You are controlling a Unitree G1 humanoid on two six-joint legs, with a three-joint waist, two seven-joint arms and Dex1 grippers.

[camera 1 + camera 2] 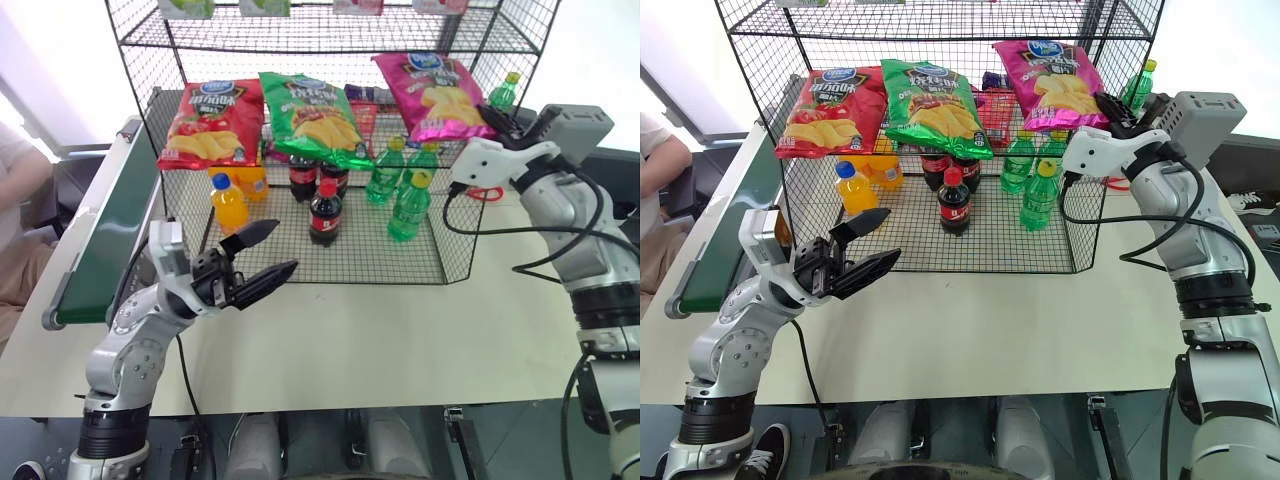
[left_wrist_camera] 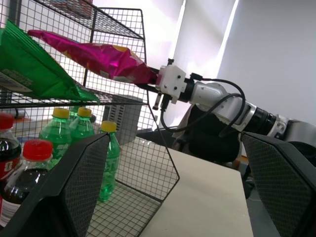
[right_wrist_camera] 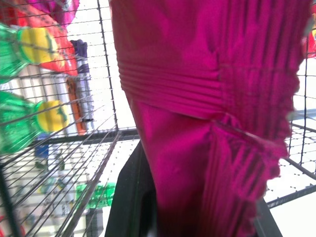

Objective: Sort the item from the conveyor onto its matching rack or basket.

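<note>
The item, a glossy magenta-pink chip bag (image 1: 435, 95), lies on the right end of the rack's (image 1: 400, 255) middle tier, beside a green bag. My right gripper (image 1: 497, 122) reaches in from the rack's right side and is shut on the bag's crimped near edge (image 3: 197, 98). The left wrist view shows the bag (image 2: 98, 57) sloping up from that grip. My left gripper (image 1: 285, 246) hangs open and holds nothing, in front of the rack's lower tier at the left. The conveyor (image 1: 110, 230), a dark-green belt, runs along the table's left side with nothing on it.
On the middle tier lie a red chip bag (image 1: 212, 122) and a green chip bag (image 1: 315, 118). The lower tier holds an orange bottle (image 1: 230, 203), cola bottles (image 1: 325, 212) and green bottles (image 1: 408, 205). A person (image 1: 20, 200) sits at far left. Pale table (image 1: 380, 340) lies in front.
</note>
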